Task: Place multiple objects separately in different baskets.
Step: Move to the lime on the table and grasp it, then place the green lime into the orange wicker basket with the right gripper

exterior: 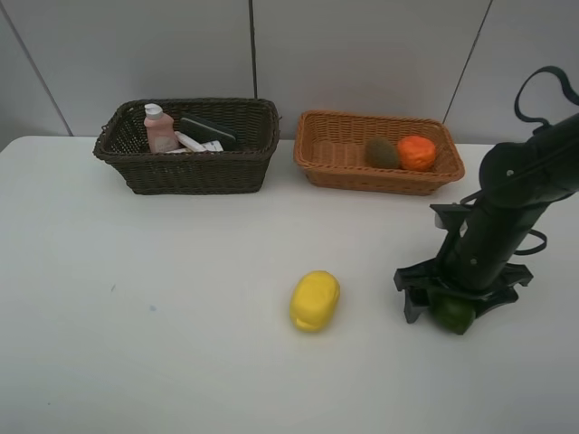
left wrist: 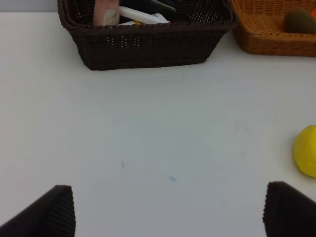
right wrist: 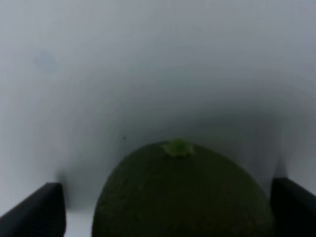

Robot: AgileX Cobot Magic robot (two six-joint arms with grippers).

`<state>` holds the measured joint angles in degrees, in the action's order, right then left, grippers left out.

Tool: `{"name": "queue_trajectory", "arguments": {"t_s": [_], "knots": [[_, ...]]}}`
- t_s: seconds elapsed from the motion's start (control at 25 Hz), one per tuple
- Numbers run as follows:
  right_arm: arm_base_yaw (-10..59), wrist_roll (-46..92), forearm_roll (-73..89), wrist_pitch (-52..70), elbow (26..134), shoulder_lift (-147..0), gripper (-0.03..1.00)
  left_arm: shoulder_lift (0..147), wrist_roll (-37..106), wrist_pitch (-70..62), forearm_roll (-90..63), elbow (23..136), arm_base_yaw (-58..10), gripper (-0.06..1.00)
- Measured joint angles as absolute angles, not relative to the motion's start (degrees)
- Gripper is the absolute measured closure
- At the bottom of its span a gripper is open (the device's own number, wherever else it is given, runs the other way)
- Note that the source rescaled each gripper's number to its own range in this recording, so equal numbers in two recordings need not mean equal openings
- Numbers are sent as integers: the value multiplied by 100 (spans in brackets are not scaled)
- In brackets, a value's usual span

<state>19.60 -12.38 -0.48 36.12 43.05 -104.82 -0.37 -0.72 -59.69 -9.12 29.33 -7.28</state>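
A dark green avocado lies on the white table at the right. My right gripper is down over it, open, with a finger on each side. In the right wrist view the avocado fills the space between the fingers of that gripper. A yellow lemon lies mid-table. The dark brown basket holds the pink bottle, the white marker and a dark block. The orange-tan basket holds the kiwi and the orange. My left gripper is open and empty. I cannot make out the white bottle with the blue cap.
A white wall stands right behind both baskets. In the left wrist view the dark basket, the orange-tan basket, the kiwi and the lemon show beyond bare table.
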Motion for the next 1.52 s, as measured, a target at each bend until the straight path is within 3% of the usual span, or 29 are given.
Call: {"name": "queue_trajectory", "arguments": {"t_s": [0.08, 0.12, 0.2, 0.28, 0.32, 0.72, 1.04, 1.52], "knots": [[1960, -1210, -48, 3622, 4305, -10482, 2, -37, -72, -5969, -912, 2933, -728, -6], [1960, -1210, -56, 3642, 4305, -10482, 9, -37, -72, -5969, -912, 2933, -728, -6], [1960, -1198, -72, 3701, 4305, -10484, 36, -37, -72, -5969, -912, 2933, -728, -6], [1960, -1192, -66, 3759, 4305, -10489, 77, -37, -72, -5969, -912, 2933, -728, -6], [1960, -1192, -66, 3786, 4305, -10495, 93, -37, -72, -5969, -912, 2933, -728, -6], [1960, -1150, -49, 4571, 5175, -10314, 93, -37, -72, -5969, -912, 2933, -728, -6], [1960, -1150, -285, 5197, 7795, -10577, 93, -37, -72, -5969, -912, 2933, -728, -6], [1960, -909, -344, 5392, 11492, -13149, 93, -37, -72, -5969, -912, 2933, -728, -6]]}}
